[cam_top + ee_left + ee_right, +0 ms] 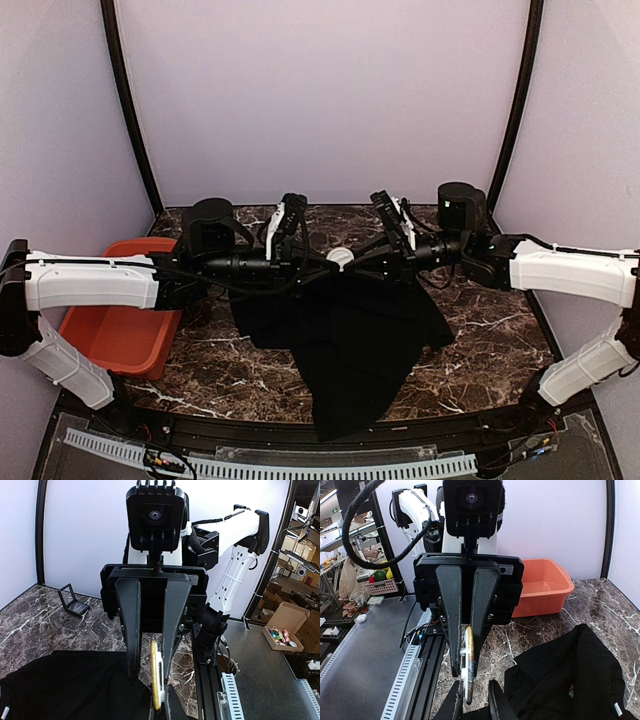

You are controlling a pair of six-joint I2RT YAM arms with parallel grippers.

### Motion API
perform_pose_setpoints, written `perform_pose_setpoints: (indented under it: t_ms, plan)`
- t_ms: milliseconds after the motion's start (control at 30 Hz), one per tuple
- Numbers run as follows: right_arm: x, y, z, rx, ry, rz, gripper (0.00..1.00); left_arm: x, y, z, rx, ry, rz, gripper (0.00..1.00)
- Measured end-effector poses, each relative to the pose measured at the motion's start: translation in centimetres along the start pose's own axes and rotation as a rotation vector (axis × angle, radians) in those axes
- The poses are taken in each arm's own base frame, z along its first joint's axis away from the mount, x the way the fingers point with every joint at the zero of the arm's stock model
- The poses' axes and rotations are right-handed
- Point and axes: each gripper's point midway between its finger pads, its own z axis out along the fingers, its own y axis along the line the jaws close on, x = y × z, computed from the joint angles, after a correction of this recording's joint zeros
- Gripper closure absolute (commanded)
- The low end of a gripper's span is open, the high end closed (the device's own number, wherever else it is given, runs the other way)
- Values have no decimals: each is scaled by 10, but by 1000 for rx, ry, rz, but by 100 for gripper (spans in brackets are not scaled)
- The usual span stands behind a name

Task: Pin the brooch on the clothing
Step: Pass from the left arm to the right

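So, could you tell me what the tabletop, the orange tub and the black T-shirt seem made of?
Tabletop: brown marble or marble-look laminate, glossy, white veins. Orange tub: probably moulded plastic, smooth, uniform colour. Black T-shirt: soft matte fabric, draping in folds.

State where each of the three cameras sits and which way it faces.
Top external: above and behind the arm bases, looking down on the marble table, the black T-shirt and both arms meeting at the brooch.
Left wrist: on the left arm, facing right; its own fingertips at the bottom edge, the right gripper head-on.
Right wrist: on the right arm, facing left; its own fingertips low, the left gripper and orange bin beyond.
Shared: both wrist views show the brooch edge-on and the T-shirt.
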Motion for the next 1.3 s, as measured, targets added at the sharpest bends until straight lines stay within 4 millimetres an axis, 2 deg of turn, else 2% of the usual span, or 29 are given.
perform_pose_setpoints:
  t_ms: [433, 667, 1000, 1200, 1300]
  plan:
    - [-1, 1, 0, -1, -3, -4, 84, 0, -1, 0, 8, 1, 0, 99]
    - [-1, 3, 0, -11, -3, -5, 89, 0, -2, 0, 11, 2, 0, 99]
    - [-1, 4, 0, -21, -3, 21, 87, 0, -3, 0, 16, 3, 0, 99]
    - [-6, 6, 0, -33, -9, 26, 100, 0, -3, 0, 16, 2, 0, 99]
    - [-6, 8, 0, -42, -8, 35, 100, 0, -3, 0, 19, 2, 5, 99]
